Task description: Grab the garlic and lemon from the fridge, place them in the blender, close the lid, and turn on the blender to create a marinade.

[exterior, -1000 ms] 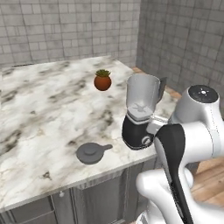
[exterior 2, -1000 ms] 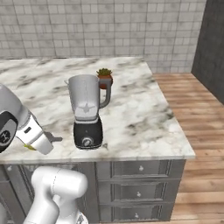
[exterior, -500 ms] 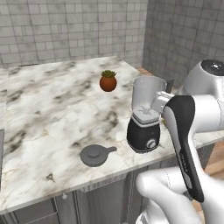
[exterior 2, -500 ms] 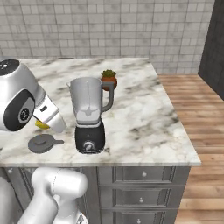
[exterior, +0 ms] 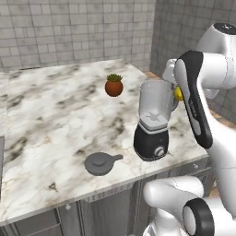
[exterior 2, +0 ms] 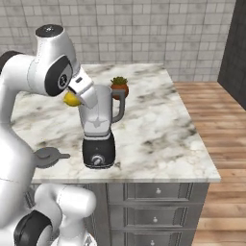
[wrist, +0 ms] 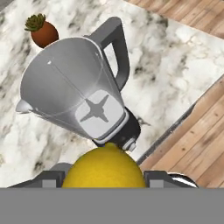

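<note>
My gripper (wrist: 105, 180) is shut on a yellow lemon (wrist: 105, 168), held just above and beside the rim of the blender (wrist: 83, 96). From the base the lemon (exterior 2: 72, 98) hangs at the jar's left side, under my gripper (exterior 2: 76, 95). From the other side the lemon (exterior: 178, 93) peeks out from behind my arm. The clear jar stands without a cover on the black base of the blender (exterior 2: 98, 127), its blade visible at the bottom. Left of the base the dark lid (exterior: 99, 163) lies flat on the counter, the lid (exterior 2: 48, 156) partly behind my arm. Garlic and fridge are out of view.
A small potted plant (exterior: 114, 86) in a red-brown pot stands behind the blender on the marble counter (exterior: 55, 120). The counter's front edge and grey drawers (exterior 2: 156, 192) lie below. Wooden floor (exterior 2: 216, 115) opens to the right.
Both base views have shifted, so the camera has moved closer to the counter. My arm has swung up and carried the lemon to the jar's rim.
</note>
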### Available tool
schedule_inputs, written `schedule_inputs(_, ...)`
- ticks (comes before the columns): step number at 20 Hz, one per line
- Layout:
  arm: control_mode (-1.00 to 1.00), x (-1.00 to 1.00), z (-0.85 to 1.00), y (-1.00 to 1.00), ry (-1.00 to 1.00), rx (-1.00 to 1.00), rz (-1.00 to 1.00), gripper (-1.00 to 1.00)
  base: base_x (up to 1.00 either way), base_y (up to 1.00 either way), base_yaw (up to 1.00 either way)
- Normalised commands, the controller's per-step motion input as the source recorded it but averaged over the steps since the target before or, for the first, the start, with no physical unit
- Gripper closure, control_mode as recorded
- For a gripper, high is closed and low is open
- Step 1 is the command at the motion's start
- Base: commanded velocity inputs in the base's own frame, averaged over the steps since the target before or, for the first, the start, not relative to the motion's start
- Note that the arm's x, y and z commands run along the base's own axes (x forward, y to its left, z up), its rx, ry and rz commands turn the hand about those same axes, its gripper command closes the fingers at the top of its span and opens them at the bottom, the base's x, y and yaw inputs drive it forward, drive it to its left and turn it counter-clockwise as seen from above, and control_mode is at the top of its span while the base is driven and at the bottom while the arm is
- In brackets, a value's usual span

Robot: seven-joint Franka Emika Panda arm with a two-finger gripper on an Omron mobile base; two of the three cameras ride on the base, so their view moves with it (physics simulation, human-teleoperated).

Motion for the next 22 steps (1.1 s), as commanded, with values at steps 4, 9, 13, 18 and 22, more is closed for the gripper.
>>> schedule_inputs(4,-1.00,0.97,0.00,-0.06,0.00,0.00,0.00,1.00,0.00,0.00,0.00)
schedule_inputs(9,-1.00,1.00,-0.12,0.07,0.06,0.00,0.00,1.00,0.00,0.00,0.00)
schedule_inputs(13,-1.00,0.91,-0.62,0.10,0.11,-0.04,0.02,1.00,0.00,0.00,0.00)
schedule_inputs(18,-1.00,0.59,-0.74,0.15,0.07,-0.09,0.03,1.00,0.00,0.00,0.00)
schedule_inputs(22,-1.00,0.24,-0.52,0.04,0.07,-0.05,0.06,1.00,0.00,0.00,0.00)
